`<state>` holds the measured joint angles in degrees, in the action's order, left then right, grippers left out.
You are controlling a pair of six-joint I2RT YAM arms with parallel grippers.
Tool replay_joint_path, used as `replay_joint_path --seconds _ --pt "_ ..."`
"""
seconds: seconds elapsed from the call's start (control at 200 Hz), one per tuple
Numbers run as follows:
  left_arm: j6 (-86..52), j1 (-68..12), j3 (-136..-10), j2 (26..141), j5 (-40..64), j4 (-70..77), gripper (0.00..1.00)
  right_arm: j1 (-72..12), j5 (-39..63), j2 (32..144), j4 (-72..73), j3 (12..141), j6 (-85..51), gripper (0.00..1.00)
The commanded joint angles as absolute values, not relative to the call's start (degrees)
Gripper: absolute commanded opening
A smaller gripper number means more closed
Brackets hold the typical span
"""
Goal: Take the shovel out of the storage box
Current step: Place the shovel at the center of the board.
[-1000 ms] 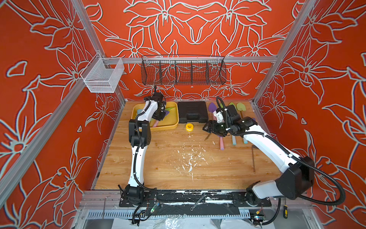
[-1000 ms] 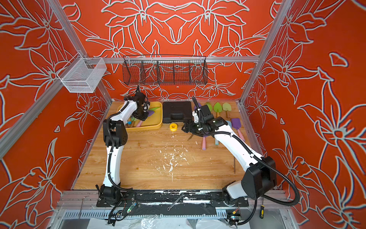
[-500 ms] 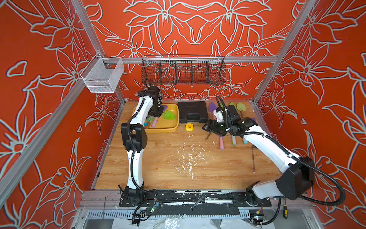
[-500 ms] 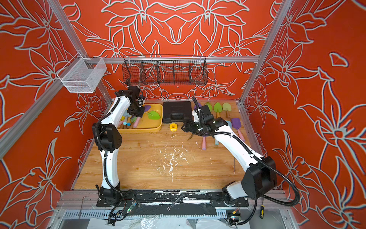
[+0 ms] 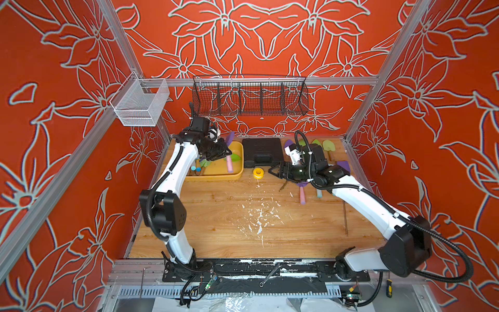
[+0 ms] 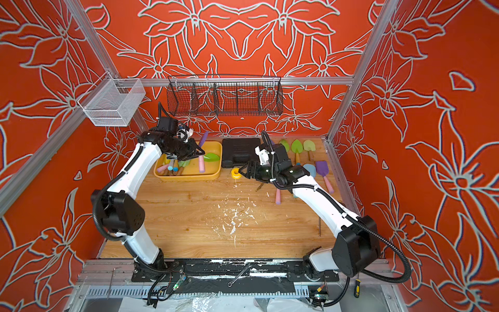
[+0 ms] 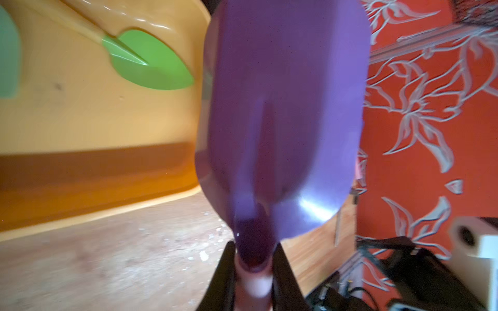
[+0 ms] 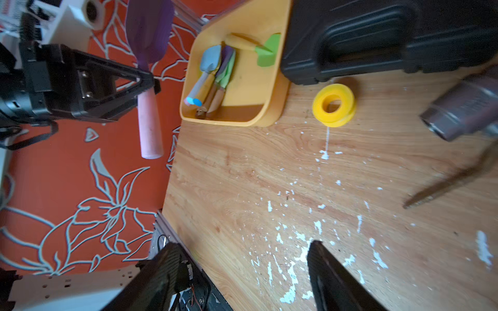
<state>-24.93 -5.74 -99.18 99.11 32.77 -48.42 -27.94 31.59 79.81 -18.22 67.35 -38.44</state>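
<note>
Elbow bent, left claw [image 5: 227,154] grips shovel [image 5: 230,137] above storage box [image 5: 216,177].

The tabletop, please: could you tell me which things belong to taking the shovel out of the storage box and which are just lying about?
Job in hand: left gripper, shut on the purple shovel; yellow storage box; other shovels inside it.
Lying about: black tool case; yellow spool; shovels on the table; black wire basket; silver mesh basket; open right gripper.
</note>
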Motion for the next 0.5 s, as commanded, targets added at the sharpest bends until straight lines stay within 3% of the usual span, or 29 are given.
replay_joint_path --seconds 0.0,0.18,0.495 --pt "-40.11 -10.00 -93.88 95.93 40.22 -34.03 0.00 -30.28 36.75 79.62 -8.50 66.33 -40.12 0.78" --pt "-46.32 -15.12 -89.59 93.47 40.05 -27.00 0.00 -32.76 39.10 82.44 -2.23 66.36 -40.55 0.76" --pt "-48.43 -16.26 -89.42 92.38 42.36 -23.80 0.00 -33.19 43.31 87.69 4.12 66.99 -43.31 0.70"
